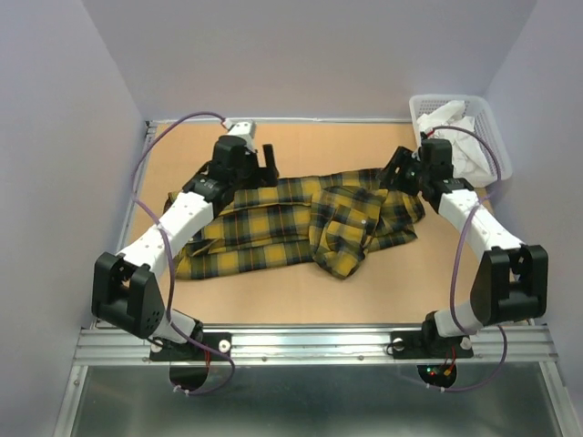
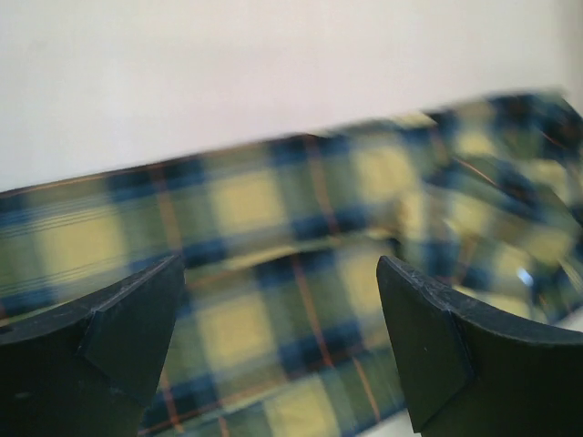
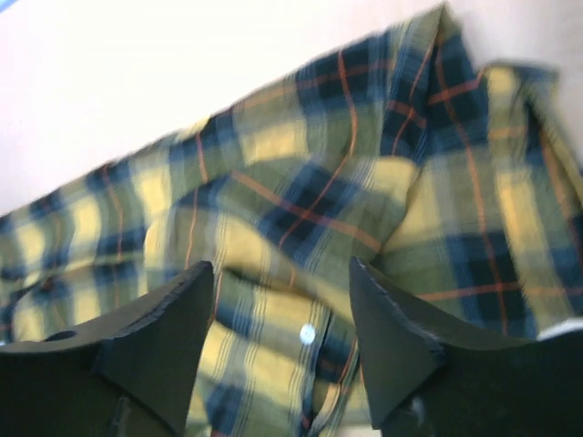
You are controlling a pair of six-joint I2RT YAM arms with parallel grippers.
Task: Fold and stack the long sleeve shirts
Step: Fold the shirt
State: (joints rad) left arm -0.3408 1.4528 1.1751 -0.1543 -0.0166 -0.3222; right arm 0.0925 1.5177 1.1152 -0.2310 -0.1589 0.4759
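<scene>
Top external view: the left end effector (image 1: 266,164), spread and empty, hovers at the far edge of the plaid shirt (image 1: 301,223), which lies rumpled on the worktop (image 1: 273,296). The right end effector (image 1: 398,171), likewise spread, hovers at its right end. Step in hand: likely flattening; the next move calls for pinching both edges.

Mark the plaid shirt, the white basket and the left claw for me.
plaid shirt (image 1: 273,228): top view, on its flat body left of the bunched middle.
white basket (image 1: 494,137): top view, on its right mesh wall.
left claw (image 2: 279,266): left wrist view, midway between its open fingertips, above the cloth.
</scene>
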